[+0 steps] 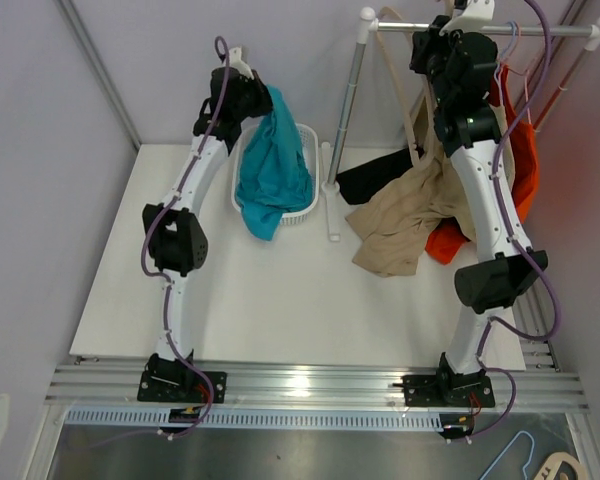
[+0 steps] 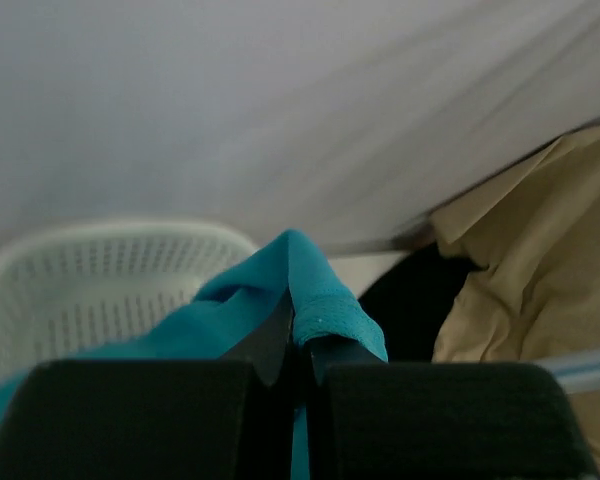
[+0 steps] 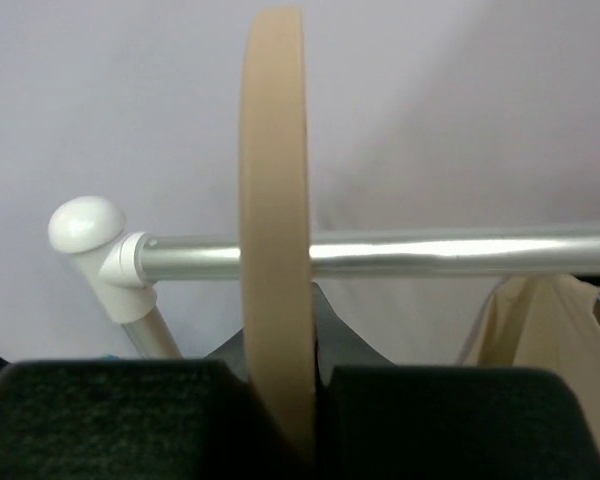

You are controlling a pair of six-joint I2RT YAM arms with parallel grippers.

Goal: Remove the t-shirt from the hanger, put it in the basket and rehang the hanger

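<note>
Your left jaws are shut tight on a fold of the teal t-shirt (image 1: 275, 165), clear of any hanger. It hangs from the raised left arm (image 1: 185, 240) over the white basket (image 1: 310, 137) at the far left of the desk (image 1: 280, 300). The shirt's lower end drapes across the basket's near rim and spills onto the desk. From the left wrist you see the teal hem (image 2: 325, 310) pinched right between the pads, the mesh wall of the basket (image 2: 90, 280) behind it on the left, and a black garment (image 2: 410, 300) and a beige garment (image 2: 540, 250) off to the right. Your right jaws are clamped on the wooden hanger (image 3: 275, 200), seen edge-on in the right wrist view, with no gap either side. The hanger stands in front of the rack's metal rail (image 3: 430, 252), which crosses behind it, and you can't tell whether they touch. The rail's white end cap (image 3: 85, 225) is at left, and a cream cloth (image 3: 540, 320) hangs at lower right. In the top view the right arm (image 1: 480, 170) reaches up to the rail (image 1: 535, 31) at the far right. The rack's post (image 1: 350, 100) stands between basket and clothes pile, close beside the basket's right side. The beige garment (image 1: 410, 215) sprawls on the desk under the right arm, which covers part of it. The black garment (image 1: 375, 180) lies at its left edge, and an orange garment (image 1: 520, 160) sits behind the arm against the right side, its lower edge (image 1: 445, 242) showing beside the beige. The teal shirt is well apart from the hanger.
</note>
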